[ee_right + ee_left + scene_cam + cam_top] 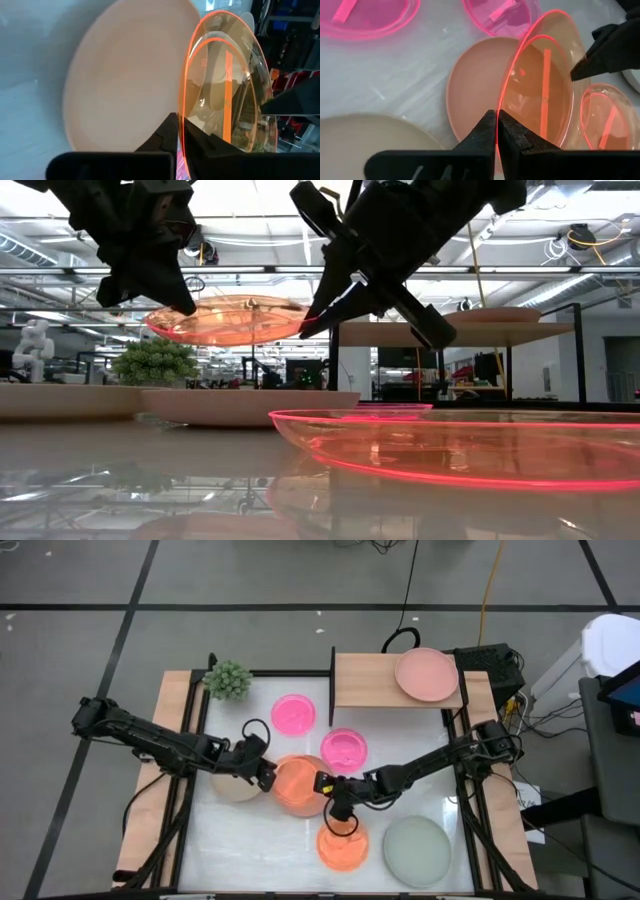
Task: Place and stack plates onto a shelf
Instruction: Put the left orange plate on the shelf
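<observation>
A clear orange plate (298, 783) hangs level above the table's middle, held between both grippers; it also shows in the low view (230, 320). My left gripper (265, 773) is shut on its left rim and my right gripper (328, 787) on its right rim. A dusty-pink plate (475, 90) lies flat on the table right below it. A salmon-pink plate (427, 673) rests flat on the right end of the light-wood shelf (365, 680) at the far edge. My left gripper pinches the orange plate's left rim (501, 107) between its two fingers, one above and one below the rim. The fingers come from the table's left, slanting down. The plate is lifted clear and level. My right gripper pinches the orange plate's right rim (183, 120) between its two fingers, coming from the table's right, slanting down. The plate is lifted clear of the pink plate below and hangs level between the two grippers.
A beige plate (235, 787) lies left of the held plate. A second orange plate (343, 845) and a grey-green plate (417, 850) lie near the front edge. Two magenta plates (294, 713) (343, 748) lie toward the far side. A green plant (228, 680) stands far left.
</observation>
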You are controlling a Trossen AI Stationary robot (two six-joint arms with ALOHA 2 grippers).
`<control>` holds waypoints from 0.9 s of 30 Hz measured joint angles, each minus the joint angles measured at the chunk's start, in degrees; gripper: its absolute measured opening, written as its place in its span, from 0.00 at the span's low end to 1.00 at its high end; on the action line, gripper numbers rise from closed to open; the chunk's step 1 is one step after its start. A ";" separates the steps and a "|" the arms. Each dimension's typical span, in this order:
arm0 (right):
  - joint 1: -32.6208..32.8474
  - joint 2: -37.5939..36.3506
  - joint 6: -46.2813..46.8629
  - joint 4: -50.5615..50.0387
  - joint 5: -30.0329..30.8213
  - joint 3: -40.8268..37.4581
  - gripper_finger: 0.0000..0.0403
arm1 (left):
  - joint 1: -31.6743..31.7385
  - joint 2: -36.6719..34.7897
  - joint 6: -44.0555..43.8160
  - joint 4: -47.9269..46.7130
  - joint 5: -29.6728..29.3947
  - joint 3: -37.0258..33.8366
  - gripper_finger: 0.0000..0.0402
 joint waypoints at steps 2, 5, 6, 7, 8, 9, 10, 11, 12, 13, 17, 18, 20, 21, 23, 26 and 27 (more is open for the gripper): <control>0.02 0.00 0.00 -0.07 -0.02 0.00 0.00 | 0.00 0.00 2.56 1.38 -0.25 0.00 0.07; 0.04 0.00 0.18 -0.04 -0.01 0.00 0.00 | 0.00 -0.02 4.58 2.74 -0.75 0.00 0.18; 0.04 0.00 0.20 -0.04 0.03 0.00 0.00 | -0.02 -0.02 5.09 3.22 -1.35 0.00 0.22; 0.02 0.00 0.22 -0.04 0.05 0.00 0.00 | -0.02 -0.02 5.64 3.80 -1.86 0.00 0.25; 0.02 0.00 0.33 -0.04 0.07 0.00 0.00 | 0.00 -0.04 6.32 4.38 -2.39 0.00 0.29; 0.02 0.00 0.68 -0.04 0.09 0.00 0.00 | 0.00 -0.04 6.92 4.88 -2.69 0.00 0.32; 0.04 0.00 1.27 -0.04 0.09 0.00 0.00 | 0.00 -0.04 7.58 5.28 -3.11 0.00 0.35; 0.04 0.00 1.96 -0.04 0.19 0.00 0.00 | 0.00 -0.04 7.95 5.66 -3.62 0.00 0.38; 0.14 0.00 2.56 -0.14 0.30 0.00 0.00 | 0.00 -0.04 8.40 6.09 -4.34 0.00 0.41; 0.29 0.00 2.97 -0.46 0.53 0.00 0.00 | 0.00 -0.04 8.97 6.46 -4.88 0.00 0.43; 1.39 0.00 3.76 -0.97 2.00 0.00 0.00 | 0.00 -0.02 10.92 8.48 -7.41 0.00 0.52; 1.71 0.00 4.24 -0.90 2.01 0.00 0.00 | 0.00 -0.03 11.54 9.00 -7.93 0.00 0.54; 2.35 -0.01 5.60 -0.89 2.01 0.00 0.00 | 0.00 -0.04 12.72 10.09 -8.97 0.00 0.57; 2.71 -0.18 6.40 -1.02 2.23 0.00 0.00 | 0.00 -0.04 13.68 10.92 -9.21 0.00 0.58; 3.45 -0.45 8.32 -1.04 3.81 0.00 0.00 | 0.00 -0.04 16.16 12.71 -9.45 0.00 0.60; 4.92 -2.12 11.87 -3.70 6.23 -0.04 0.00 | -0.02 -0.04 20.38 16.40 -10.49 0.00 0.62; 5.32 -2.81 13.51 -4.54 6.41 -0.04 0.00 | -0.11 -0.06 21.69 17.67 -10.68 0.00 0.62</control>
